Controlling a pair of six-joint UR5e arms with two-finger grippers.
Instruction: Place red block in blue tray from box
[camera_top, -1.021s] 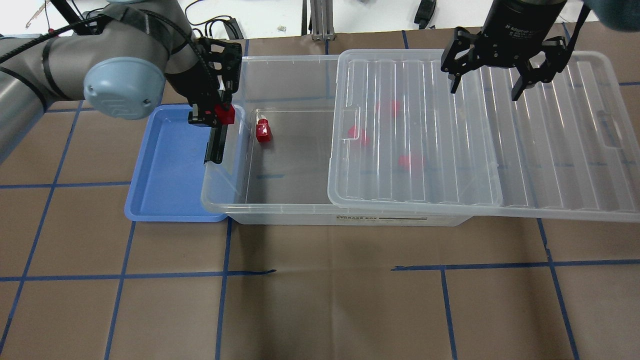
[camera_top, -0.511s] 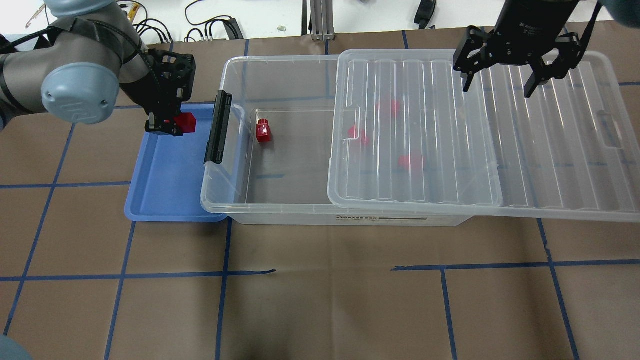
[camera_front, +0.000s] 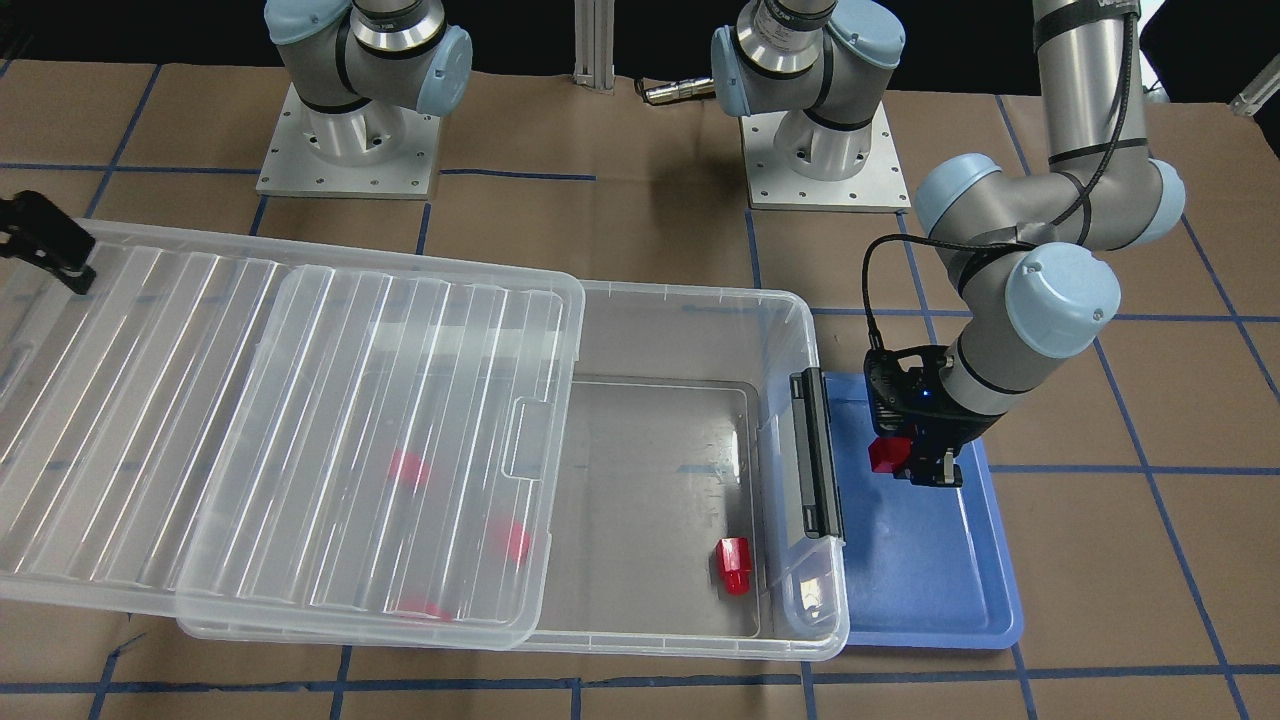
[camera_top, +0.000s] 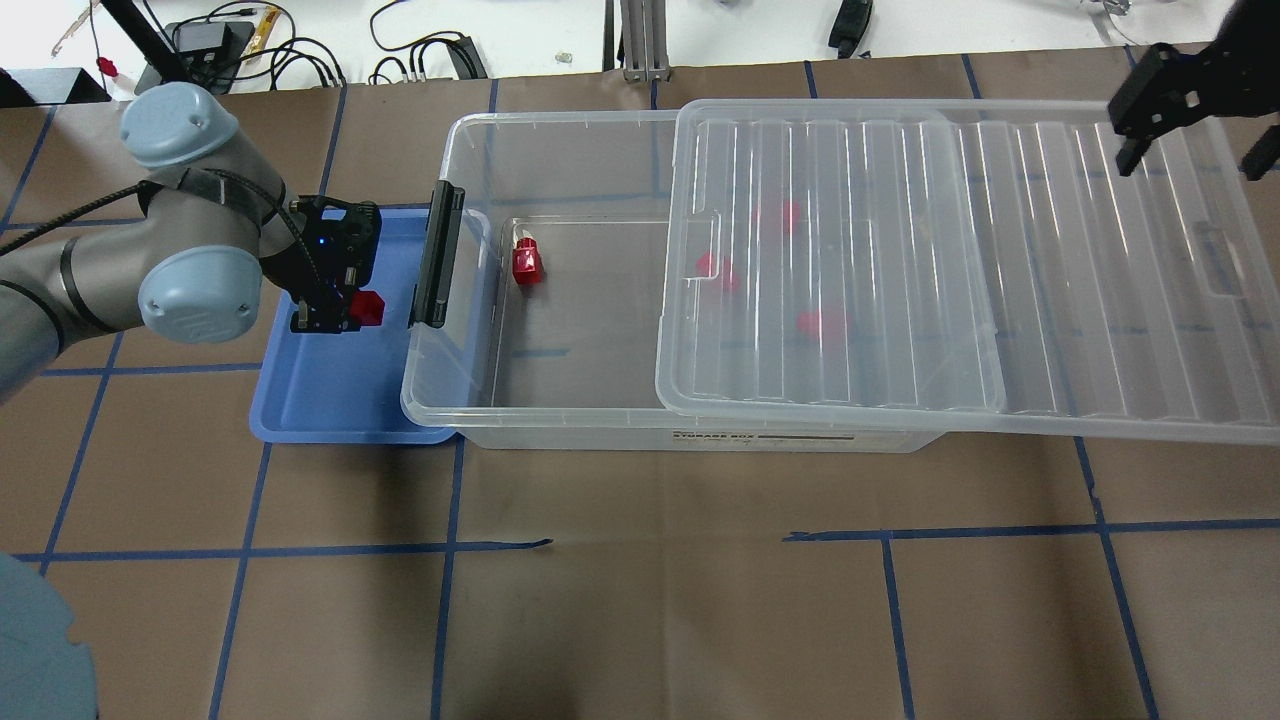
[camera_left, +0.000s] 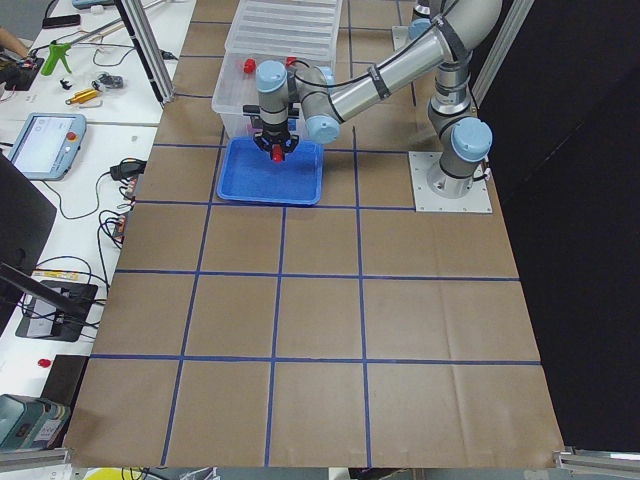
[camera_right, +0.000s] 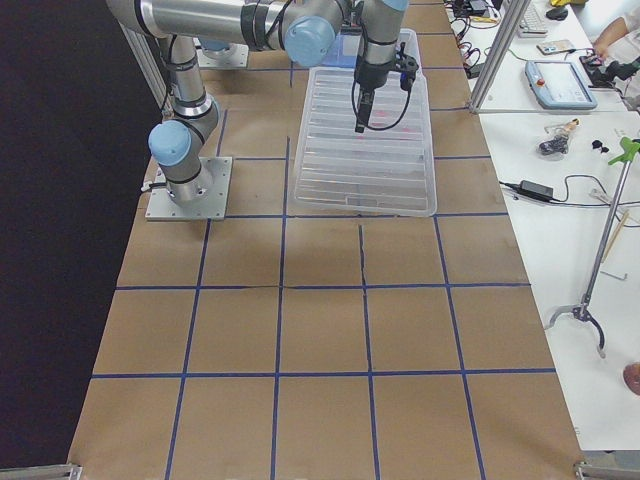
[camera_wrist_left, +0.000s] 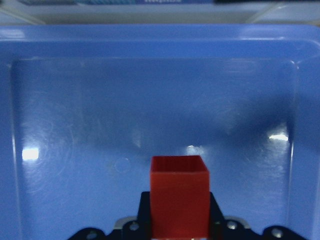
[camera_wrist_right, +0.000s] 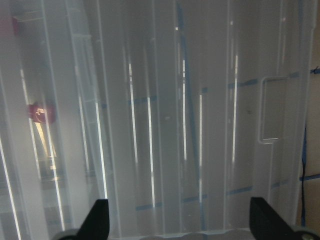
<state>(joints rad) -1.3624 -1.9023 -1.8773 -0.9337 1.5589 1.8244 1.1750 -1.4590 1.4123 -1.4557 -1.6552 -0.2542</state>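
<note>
**Left Arm Moved Over Tray Centre: Release Step**

Since the earlier overhead frame, the left gripper (camera_top: 345, 315) has travelled from the far edge of the blue tray (camera_top: 320, 400) to a point nearer its middle. The right gripper (camera_top: 1188, 160) has drawn back toward the far right corner of the lid (camera_top: 1000, 280). Box (camera_top: 560, 130), lid and loose blocks lie as before.

**Current state**
- The left gripper's fingers are clamped on the red block (camera_top: 370, 308), which is over the tray's right half, close to the box's black latch (camera_top: 437, 255).
- In the left wrist view the block (camera_wrist_left: 179, 195) sits square between the fingers with bare tray floor (camera_wrist_left: 150, 100) beyond it. Whether it touches the floor cannot be told.
- The right gripper's fingers (camera_wrist_right: 97, 220) are spread apart, hold nothing and hover over the lid.
- One spare block (camera_top: 526, 262) lies uncovered in the box; three more show faintly under the lid.

**Procedure (judgement)**
1. Lower straight down until the block is at, or just above, the tray floor. A drop from height is likely to make it bounce or roll.
2. Stay clear of the tray's right wall and the latch; both are near the wrist.
3. Open the fingers fully before any sideways motion, so that the block is not dragged.
4. Retract vertically, then move away.
</note>
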